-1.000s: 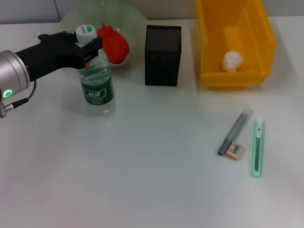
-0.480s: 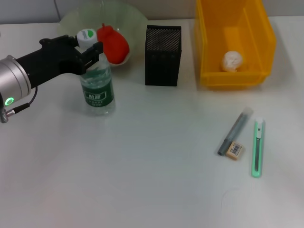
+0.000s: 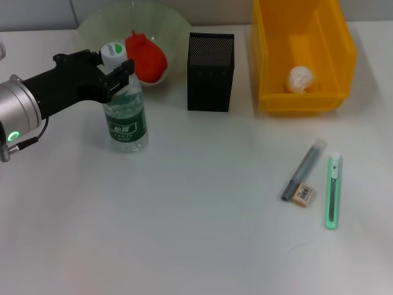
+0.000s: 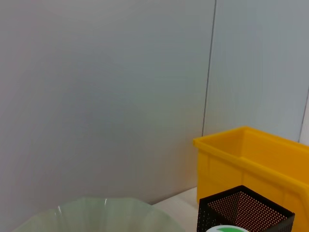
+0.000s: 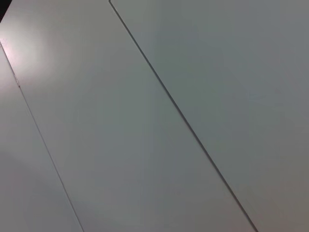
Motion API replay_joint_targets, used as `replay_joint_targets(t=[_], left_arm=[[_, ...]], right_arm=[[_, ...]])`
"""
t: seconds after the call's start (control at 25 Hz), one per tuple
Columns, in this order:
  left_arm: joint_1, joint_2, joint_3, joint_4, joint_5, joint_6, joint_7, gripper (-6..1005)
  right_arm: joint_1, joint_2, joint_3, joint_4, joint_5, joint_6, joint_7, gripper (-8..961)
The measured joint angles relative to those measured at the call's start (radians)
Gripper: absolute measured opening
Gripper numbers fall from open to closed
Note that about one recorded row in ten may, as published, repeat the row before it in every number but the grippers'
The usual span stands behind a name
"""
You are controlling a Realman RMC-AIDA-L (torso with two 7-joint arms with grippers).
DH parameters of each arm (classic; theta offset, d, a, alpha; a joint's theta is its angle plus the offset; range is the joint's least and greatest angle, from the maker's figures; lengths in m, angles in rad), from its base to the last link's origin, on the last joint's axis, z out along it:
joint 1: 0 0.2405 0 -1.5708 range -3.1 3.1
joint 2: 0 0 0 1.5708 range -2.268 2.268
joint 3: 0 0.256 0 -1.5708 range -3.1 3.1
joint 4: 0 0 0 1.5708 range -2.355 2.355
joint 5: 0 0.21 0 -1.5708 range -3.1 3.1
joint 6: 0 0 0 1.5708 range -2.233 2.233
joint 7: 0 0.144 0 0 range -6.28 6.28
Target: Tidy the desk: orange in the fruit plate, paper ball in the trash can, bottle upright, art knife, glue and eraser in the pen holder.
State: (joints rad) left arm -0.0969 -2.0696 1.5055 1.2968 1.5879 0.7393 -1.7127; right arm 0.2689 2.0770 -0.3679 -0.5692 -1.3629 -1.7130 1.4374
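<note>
Left gripper (image 3: 113,66) has its fingers closed around the neck of the clear plastic bottle with the green label (image 3: 126,117), just below the white cap, so the bottle stands upright on the white desk (image 3: 184,215) beside the pale green fruit plate (image 3: 172,24). Judgement: uprighting nearly done, release pending. Right gripper not visible.

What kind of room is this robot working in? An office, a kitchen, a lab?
Probably a lab or test bench staged as an office desk: a plain white table against bare grey wall panels, with a black mesh pen holder, stationery such as an art knife, and a yellow bin serving as the trash can.
</note>
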Motion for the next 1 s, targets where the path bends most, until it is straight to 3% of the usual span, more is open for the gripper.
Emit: replay_joint_targets(t=[0.48, 0.84, 0.96, 1.0], left_arm=[[0.013, 0.0, -0.014, -0.007, 0.0, 0.049, -0.001, 568], [0.049, -0.001, -0.021, 0.058, -0.012, 0.091, 0.0, 601], [0.061, 0.0, -0.023, 0.081, -0.04, 0.112, 0.0, 605], [0.067, 0.0, -0.026, 0.101, -0.049, 0.123, 0.0, 605]], right_arm=[[0.0, -0.009, -0.008, -0.065, -0.015, -0.061, 0.051, 593], [0.02, -0.006, -0.012, -0.363, -0.142, -0.159, 0.294, 593], [0.043, -0.002, -0.018, -0.527, -0.233, -0.194, 0.438, 593], [0.054, 0.0, -0.036, -0.647, -0.283, -0.207, 0.542, 593]])
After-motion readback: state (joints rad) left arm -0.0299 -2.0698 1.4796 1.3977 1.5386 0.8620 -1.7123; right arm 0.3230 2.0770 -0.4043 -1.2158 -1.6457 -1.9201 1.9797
